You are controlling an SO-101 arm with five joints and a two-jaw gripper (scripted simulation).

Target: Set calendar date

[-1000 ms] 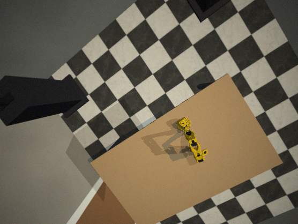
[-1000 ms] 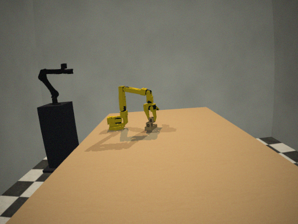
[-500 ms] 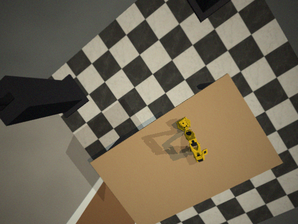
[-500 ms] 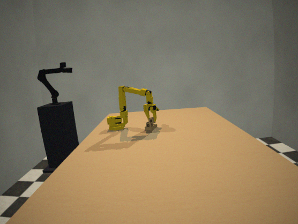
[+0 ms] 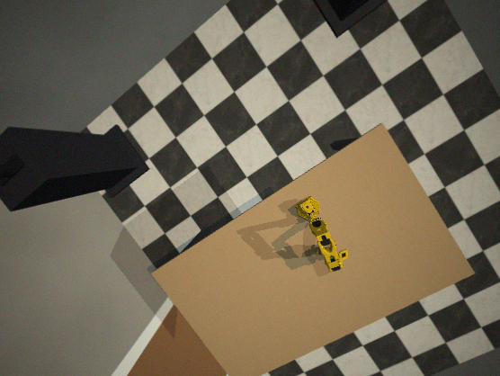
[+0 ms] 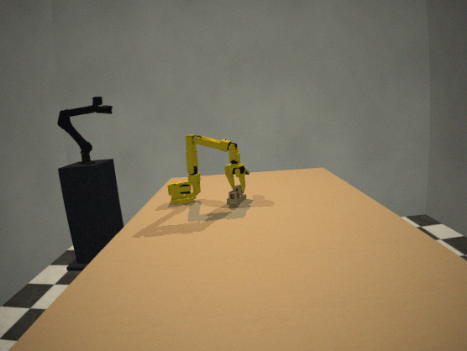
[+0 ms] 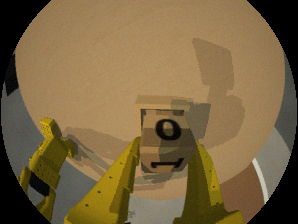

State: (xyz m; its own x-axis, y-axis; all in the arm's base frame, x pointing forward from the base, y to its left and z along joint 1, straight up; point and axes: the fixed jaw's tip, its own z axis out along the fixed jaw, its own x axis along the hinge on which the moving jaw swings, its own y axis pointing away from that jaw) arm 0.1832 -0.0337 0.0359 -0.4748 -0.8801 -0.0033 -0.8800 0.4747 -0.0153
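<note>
My gripper [image 6: 238,187] points down over the small brown calendar tray [image 6: 236,201] on the table, next to the arm's base [image 6: 183,192]. It is shut on a tan cube [image 7: 164,137], which fills the gap between the yellow fingers in the wrist view. The cube's face toward the camera shows a round dark digit and a dark mark below it. In the side view the held cube sits low at the tray, and I cannot tell whether it touches the tray's floor. A dark digit shows on the held cube. From above, the arm [image 5: 325,243] hides the tray and the cubes.
A black pedestal [image 6: 90,207] with a black camera arm [image 6: 80,122] stands off the table's left side. The table's edges [image 5: 198,252] lie some way from the arm.
</note>
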